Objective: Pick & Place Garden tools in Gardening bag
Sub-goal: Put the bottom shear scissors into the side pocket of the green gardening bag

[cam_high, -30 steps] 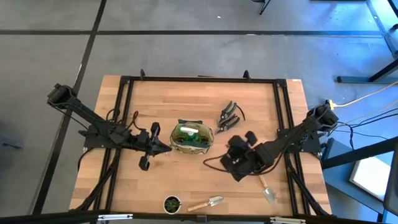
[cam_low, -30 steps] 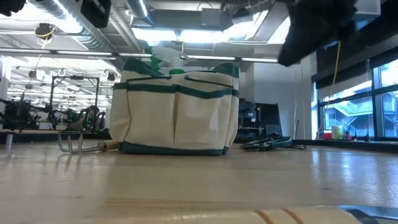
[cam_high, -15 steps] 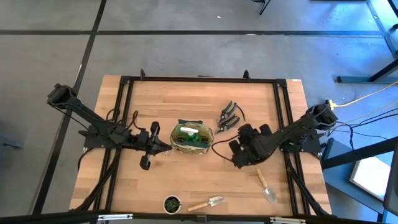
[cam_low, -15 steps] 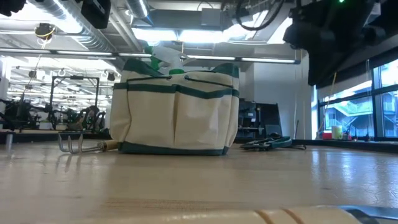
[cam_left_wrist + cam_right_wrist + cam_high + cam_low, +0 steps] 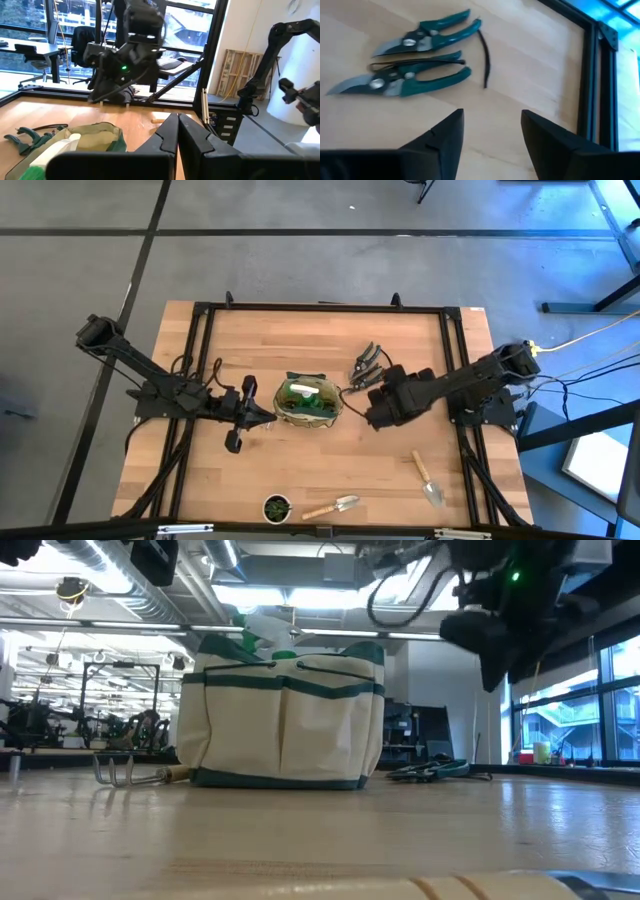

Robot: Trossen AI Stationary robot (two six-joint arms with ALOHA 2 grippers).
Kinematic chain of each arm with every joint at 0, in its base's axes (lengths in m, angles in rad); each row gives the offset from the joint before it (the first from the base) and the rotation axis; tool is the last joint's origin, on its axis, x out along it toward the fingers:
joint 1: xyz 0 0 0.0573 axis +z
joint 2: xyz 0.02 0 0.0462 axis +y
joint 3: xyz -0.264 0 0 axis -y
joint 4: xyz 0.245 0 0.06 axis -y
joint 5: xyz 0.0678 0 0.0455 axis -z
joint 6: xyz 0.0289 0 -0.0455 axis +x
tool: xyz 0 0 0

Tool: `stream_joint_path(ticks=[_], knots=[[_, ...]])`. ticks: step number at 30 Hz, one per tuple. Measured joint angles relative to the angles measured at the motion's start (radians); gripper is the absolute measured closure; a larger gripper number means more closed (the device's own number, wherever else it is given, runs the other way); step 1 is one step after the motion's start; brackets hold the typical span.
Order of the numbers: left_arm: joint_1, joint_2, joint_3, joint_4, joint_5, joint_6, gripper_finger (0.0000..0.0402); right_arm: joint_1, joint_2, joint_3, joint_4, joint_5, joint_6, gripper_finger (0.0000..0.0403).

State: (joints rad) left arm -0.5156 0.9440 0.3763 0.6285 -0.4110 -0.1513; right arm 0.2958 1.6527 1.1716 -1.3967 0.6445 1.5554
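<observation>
The gardening bag (image 5: 309,402) stands upright mid-table, tan with green trim, a white-topped green spray bottle (image 5: 52,154) inside it. Two green-handled pruners (image 5: 402,80) lie side by side on the wood beyond it (image 5: 367,366). My right gripper (image 5: 492,140) hovers open above the table to the right of the bag and the pruners (image 5: 375,410), tipped downward, with nothing between its fingers. My left gripper (image 5: 177,137) is shut, level, just left of the bag (image 5: 262,412). A fork (image 5: 130,776) lies left of the bag.
Two wooden-handled trowels lie near the front edge (image 5: 430,478) (image 5: 335,506), next to a small white pot with a plant (image 5: 277,507). A black cord piece (image 5: 485,60) lies beside the pruners. A black frame rail (image 5: 455,360) runs along the table's edges.
My right gripper has swung from the table's near right toward the far edge and the pruners, tipping its fingers further downward. The bag, the tools and my left arm have kept still.
</observation>
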Motion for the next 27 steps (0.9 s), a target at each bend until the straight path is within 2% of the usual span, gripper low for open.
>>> stream_joint_path(ticks=[3, 8, 13, 27], knots=[[0.000, 0.000, 0.000, 0.000, 0.000, 0.000, 0.0399, -0.067, 0.000, -0.060, 0.063, -0.052, -0.031, 0.0199], [0.000, 0.000, 0.000, 0.000, 0.000, 0.000, 0.0399, -0.179, 0.000, -0.193, 0.318, -0.159, -0.181, 0.0198], [0.000, 0.000, 0.000, 0.000, -0.005, 0.007, 0.0398, -0.222, -0.001, -0.243, 0.504, -0.198, -0.259, 0.0198], [0.000, 0.000, 0.000, 0.000, -0.026, 0.008, 0.0400, -0.373, -0.003, -0.246, 0.656, -0.333, -0.354, 0.0198]])
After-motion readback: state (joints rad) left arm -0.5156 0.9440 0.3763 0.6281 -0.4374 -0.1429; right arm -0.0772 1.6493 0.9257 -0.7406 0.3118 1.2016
